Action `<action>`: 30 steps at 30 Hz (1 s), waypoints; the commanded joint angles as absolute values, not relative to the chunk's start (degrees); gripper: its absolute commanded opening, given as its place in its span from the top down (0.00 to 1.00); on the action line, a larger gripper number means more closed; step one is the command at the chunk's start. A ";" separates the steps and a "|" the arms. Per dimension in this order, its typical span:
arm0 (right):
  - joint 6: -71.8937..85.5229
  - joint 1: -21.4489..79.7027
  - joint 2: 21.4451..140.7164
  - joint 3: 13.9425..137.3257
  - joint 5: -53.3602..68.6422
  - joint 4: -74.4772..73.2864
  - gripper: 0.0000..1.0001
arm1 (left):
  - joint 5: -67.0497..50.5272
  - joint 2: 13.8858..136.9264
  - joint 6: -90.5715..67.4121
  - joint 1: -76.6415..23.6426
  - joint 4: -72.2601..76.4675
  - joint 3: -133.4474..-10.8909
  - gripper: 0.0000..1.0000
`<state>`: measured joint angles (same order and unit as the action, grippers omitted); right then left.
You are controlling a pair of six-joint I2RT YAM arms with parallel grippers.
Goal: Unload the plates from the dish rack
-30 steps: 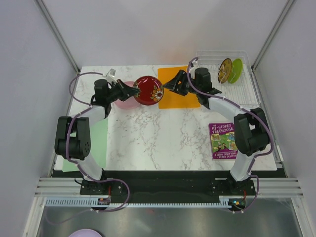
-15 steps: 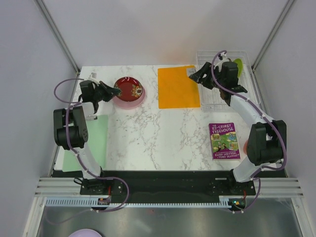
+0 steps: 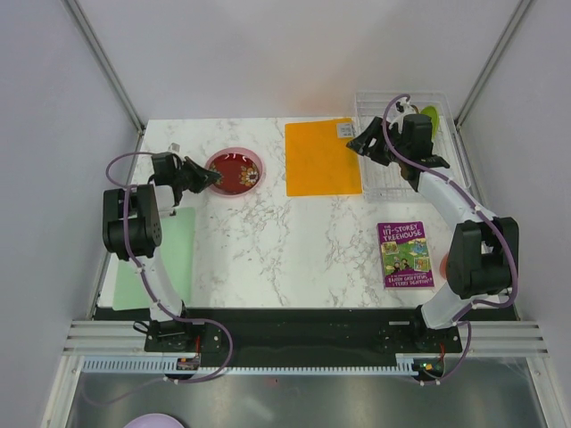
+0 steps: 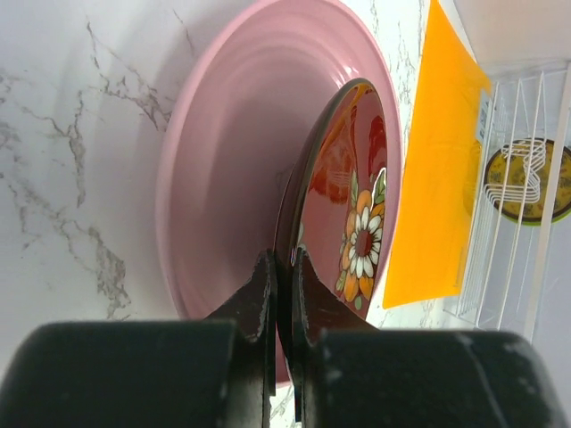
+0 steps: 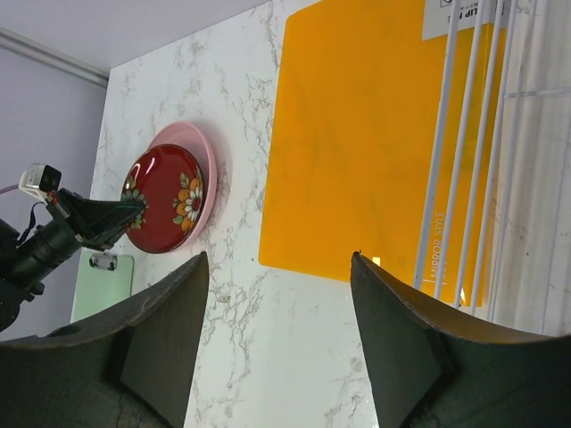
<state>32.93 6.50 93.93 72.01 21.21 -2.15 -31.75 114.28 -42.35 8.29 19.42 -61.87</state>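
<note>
Item: unloading of the dish rack (image 3: 393,183), partway done. Change noted: a second ago the dark red speckled plate (image 3: 239,169) hung in the air by the orange mat (image 3: 323,156) between the two arms. It now lies nested in the plain pink plate (image 4: 232,178) at the left rear of the worktop (image 3: 285,250). The right arm has swung back over the rack. Judged meaning: second plate delivered, release pending, third pick about to start. Left gripper (image 4: 281,267): fingers pinched tight on the near rim of the red plate, not yet let go. Right gripper (image 5: 278,267): fingers spread wide, nothing between them, poised above the rack's near-left corner. Count of plates: four. Two are out, stacked red on pink. Two are in the rack, namely one yellow patterned plate (image 4: 526,183) and one lime green plate (image 3: 431,117), standing on edge together at the rack's far end. Count of other items: one clear rack at right rear, one orange mat just beside it, one purple book (image 3: 406,254) at front right, one pale green sheet (image 3: 178,259) at front left.
</note>
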 commanded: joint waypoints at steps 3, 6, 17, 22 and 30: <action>29.27 5.63 93.78 73.91 19.69 -4.21 0.28 | -31.37 114.70 -40.78 8.26 23.03 -64.86 0.85; 27.17 5.10 94.04 76.28 18.20 -6.67 0.28 | -31.99 115.40 -40.34 8.26 22.68 -65.56 0.60; 17.94 3.08 95.36 87.87 7.15 -17.91 0.25 | -29.45 112.15 -35.52 8.09 14.08 -67.85 0.00; 12.05 2.72 97.72 93.95 -4.99 -22.06 0.23 | -26.19 108.73 -32.08 7.82 8.01 -70.13 0.00; 4.58 1.23 105.28 103.44 -21.69 -24.43 0.20 | -22.94 99.42 -26.37 7.65 0.71 -71.98 0.00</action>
<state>10.17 2.46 101.03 98.30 -10.98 -21.91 -25.50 107.22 -32.82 7.90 4.47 -68.84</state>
